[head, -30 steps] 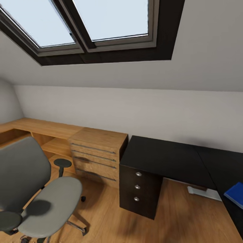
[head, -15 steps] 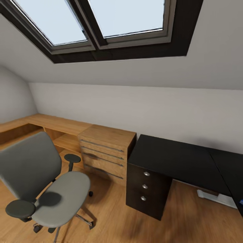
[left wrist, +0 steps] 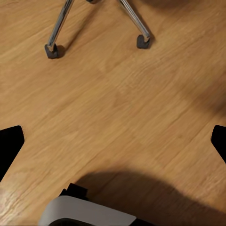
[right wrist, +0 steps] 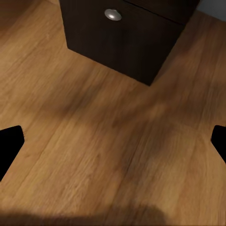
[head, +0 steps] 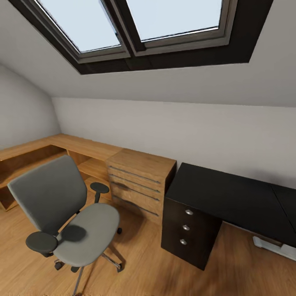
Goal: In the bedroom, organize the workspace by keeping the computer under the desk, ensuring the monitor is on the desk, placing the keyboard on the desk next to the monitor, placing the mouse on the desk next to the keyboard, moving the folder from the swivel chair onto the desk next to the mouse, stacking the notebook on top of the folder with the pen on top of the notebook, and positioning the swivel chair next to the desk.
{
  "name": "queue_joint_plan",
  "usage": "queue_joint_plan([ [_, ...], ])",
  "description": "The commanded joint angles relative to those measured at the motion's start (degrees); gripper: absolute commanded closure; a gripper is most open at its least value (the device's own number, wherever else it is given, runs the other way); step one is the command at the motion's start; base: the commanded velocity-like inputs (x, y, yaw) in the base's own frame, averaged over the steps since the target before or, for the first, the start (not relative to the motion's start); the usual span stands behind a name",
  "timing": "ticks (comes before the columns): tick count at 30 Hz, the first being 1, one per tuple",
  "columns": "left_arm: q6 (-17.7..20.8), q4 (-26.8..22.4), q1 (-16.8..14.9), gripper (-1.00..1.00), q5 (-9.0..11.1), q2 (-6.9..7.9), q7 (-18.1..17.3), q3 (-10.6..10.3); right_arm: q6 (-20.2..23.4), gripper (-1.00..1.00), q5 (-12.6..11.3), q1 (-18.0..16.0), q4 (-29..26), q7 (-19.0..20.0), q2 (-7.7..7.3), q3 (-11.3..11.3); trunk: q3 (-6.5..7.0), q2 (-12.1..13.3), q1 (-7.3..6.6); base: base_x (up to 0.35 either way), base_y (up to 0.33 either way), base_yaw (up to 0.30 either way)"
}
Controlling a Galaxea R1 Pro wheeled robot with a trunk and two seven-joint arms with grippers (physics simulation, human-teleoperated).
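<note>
- Your left gripper (left wrist: 113, 141) is spread wide over wood floor (left wrist: 117, 94), swivel chair (head: 65, 218) castors ahead
- Your right gripper (right wrist: 113, 141) is spread too, desk (head: 230, 197) drawer knob (right wrist: 113, 14) ahead
- No readable writing

You get soft, even daylight from the skylight (head: 135, 31) overhead, its panes pale and nearly blown out. The wall (head: 164, 127) reads bright and flat. The chair (head: 68, 213) casts only a faint shadow on the floor (head: 135, 263), where the wood grain smears slightly. Straight lines bow toward the edges of your head view. In both wrist views a broad, soft-edged shadow darkens the floorboards.
</note>
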Motion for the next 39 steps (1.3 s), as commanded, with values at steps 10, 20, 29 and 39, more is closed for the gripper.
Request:
queue_joint_plan([
  [10, -0.3, 0.1, -0.1, -1.00, 0.8, 0.16, -0.5, 0.0, 0.0, -1.00, -0.1, 0.0, 0.0, -0.5, -0.02, 0.5, -0.80, -0.1, 0.00, 0.000, 0.000, 0.188],
  [20, -0.3, 0.1, -0.1, -1.00, 0.8, 0.32, -0.5, 0.0, 0.0, -1.00, -0.1, 0.0, 0.0, -0.6, -0.02, 0.4, -1.53, -0.1, 0.00, 0.000, 0.000, 0.185],
  [29, -0.4, 0.1, -0.1, -1.00, 0.8, 0.34, -0.5, 0.0, 0.0, -1.00, -0.1, 0.0, 0.0, -0.6, -0.02, 0.4, -2.20, -0.1, 0.00, 0.000, 0.000, 0.173],
  [39, -0.3, 0.1, -0.1, -1.00, 0.8, 0.34, -0.5, 0.0, -0.1, -1.00, -0.1, 0.0, 0.0, -0.6, -0.09, 0.4, -2.91, -0.1, 0.00, 0.000, 0.000, 0.181],
])
